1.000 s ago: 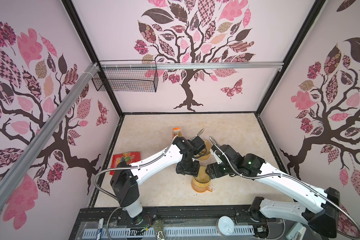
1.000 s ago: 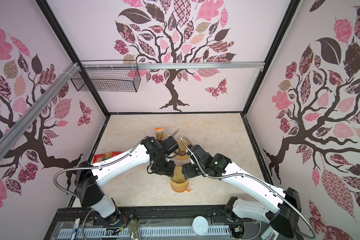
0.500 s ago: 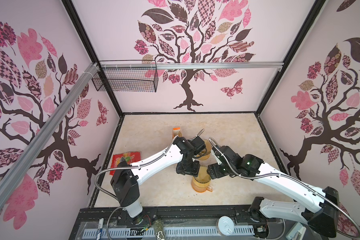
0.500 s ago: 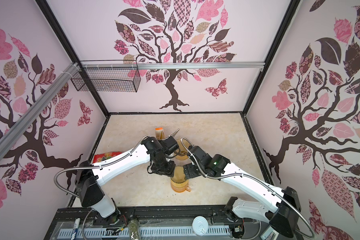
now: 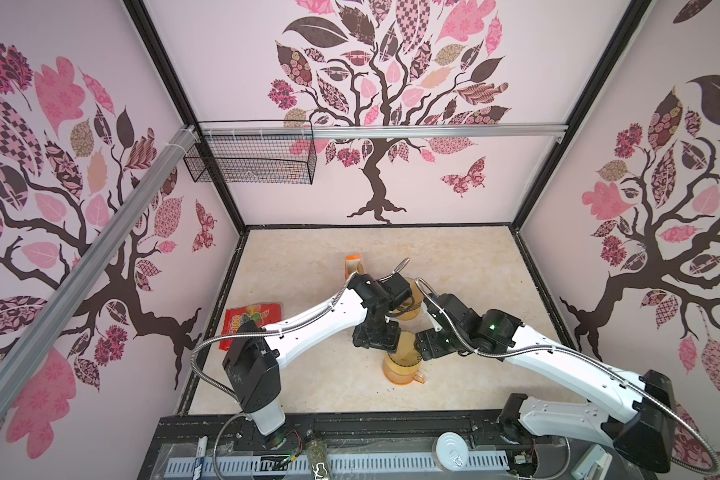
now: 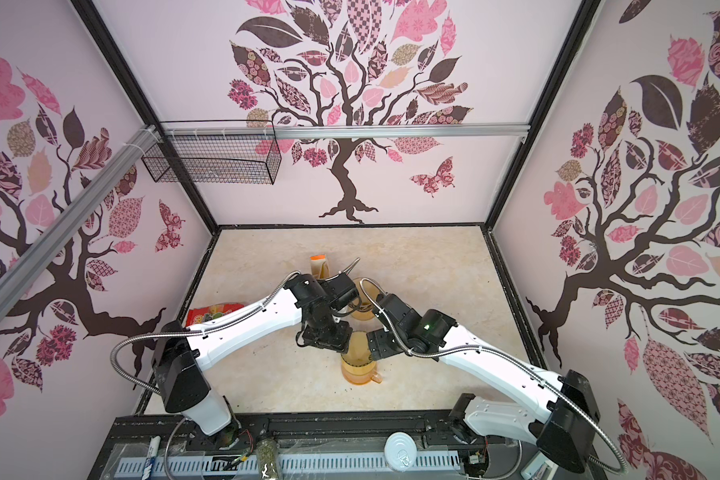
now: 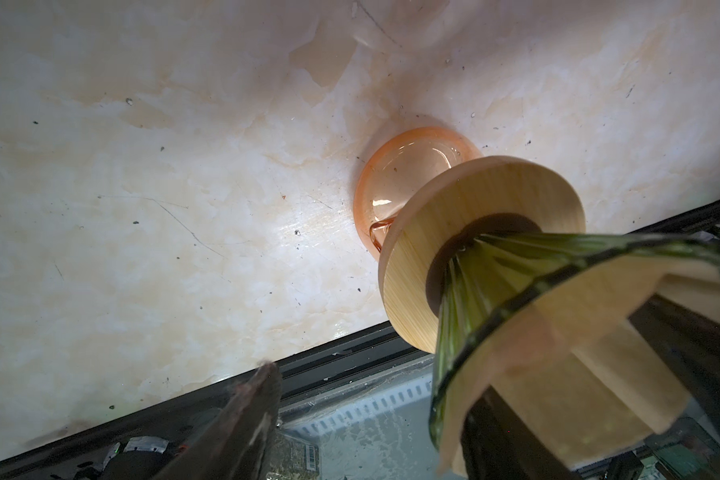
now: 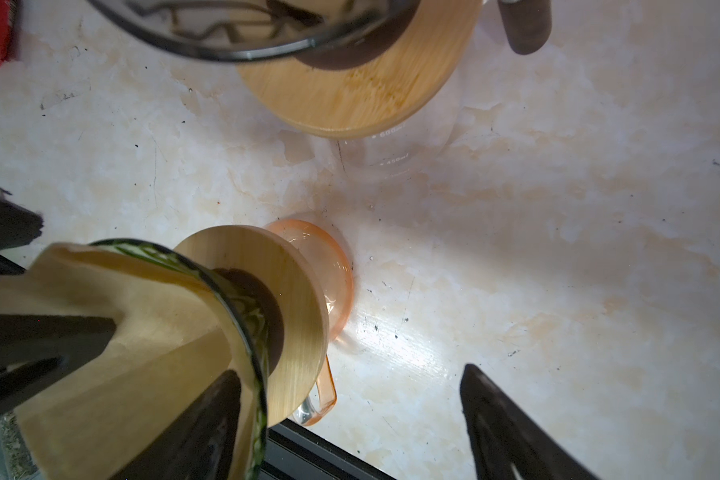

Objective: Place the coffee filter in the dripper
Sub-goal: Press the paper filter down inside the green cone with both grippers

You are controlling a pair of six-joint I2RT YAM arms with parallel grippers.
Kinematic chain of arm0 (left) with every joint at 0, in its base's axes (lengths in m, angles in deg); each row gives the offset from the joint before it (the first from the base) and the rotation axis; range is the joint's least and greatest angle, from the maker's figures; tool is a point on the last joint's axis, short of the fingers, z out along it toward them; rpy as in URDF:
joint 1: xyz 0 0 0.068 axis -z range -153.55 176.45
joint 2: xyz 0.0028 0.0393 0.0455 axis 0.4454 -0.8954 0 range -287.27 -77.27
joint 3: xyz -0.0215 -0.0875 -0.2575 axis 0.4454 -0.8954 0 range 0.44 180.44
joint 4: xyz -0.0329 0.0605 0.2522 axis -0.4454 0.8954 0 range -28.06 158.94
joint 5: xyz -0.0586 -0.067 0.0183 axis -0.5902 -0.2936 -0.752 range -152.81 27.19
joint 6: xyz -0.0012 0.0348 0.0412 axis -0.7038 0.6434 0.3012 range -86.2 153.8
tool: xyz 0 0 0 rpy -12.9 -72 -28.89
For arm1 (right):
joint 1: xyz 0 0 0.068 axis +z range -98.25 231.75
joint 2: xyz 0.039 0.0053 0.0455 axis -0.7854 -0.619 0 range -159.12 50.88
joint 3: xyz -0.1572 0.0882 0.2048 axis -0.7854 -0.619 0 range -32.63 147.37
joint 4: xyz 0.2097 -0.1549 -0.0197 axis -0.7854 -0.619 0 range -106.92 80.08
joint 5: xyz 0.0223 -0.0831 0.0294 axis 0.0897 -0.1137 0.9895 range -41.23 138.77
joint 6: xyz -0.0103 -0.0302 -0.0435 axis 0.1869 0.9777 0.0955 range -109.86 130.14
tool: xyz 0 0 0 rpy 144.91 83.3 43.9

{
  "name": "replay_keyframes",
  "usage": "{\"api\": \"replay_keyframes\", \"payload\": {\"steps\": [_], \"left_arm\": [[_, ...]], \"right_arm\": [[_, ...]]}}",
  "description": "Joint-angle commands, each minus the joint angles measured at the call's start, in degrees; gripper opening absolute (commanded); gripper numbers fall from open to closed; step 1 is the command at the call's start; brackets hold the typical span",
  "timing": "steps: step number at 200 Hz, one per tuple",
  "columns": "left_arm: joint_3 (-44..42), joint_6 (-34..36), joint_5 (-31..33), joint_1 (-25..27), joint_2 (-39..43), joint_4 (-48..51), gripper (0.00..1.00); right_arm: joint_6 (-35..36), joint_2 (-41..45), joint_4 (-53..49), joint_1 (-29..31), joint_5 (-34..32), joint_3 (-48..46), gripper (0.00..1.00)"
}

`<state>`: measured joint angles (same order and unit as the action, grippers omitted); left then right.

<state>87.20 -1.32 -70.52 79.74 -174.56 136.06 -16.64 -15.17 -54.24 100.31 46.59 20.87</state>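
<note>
filter [image 8: 100, 307] is already down in the dripper [image 7: 466, 291] on the orange cup [image 7: 404, 174], left gripper [image 5: 387, 348] and right gripper [image 8: 350, 370] both spread wide, each poking one finger inside, I'd guess to seat the paper

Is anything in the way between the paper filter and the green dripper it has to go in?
Nothing visible is in the way. The paper filter already sits inside the green dripper. Only the end effector fingers are at the filter's open top.
</note>
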Motion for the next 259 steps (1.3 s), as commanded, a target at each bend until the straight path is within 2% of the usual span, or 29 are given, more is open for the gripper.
{"api": "replay_keyframes", "payload": {"steps": [1, 117, 175, 259], "left_arm": [[0.1, 0.2, 1.2, 0.2, 0.5, -0.5, 0.7], [0.2, 0.2, 1.9, 0.2, 7.0, -6.4, 0.77], [-0.5, -0.6, 1.1, 0.1, 6.9, -6.6, 0.77], [-0.4, -0.7, 1.4, 0.1, 7.7, -7.0, 0.78]], "right_arm": [[0.6, -0.9, 0.1, -0.4, -0.6, -0.1, 0.84], [1.0, -0.9, 0.1, -0.3, 0.5, 0.7, 0.85], [1.6, 0.0, 1.0, -0.3, 3.6, 1.5, 0.97], [1.8, 0.8, 3.2, -0.3, 7.8, 1.8, 1.0]]}}
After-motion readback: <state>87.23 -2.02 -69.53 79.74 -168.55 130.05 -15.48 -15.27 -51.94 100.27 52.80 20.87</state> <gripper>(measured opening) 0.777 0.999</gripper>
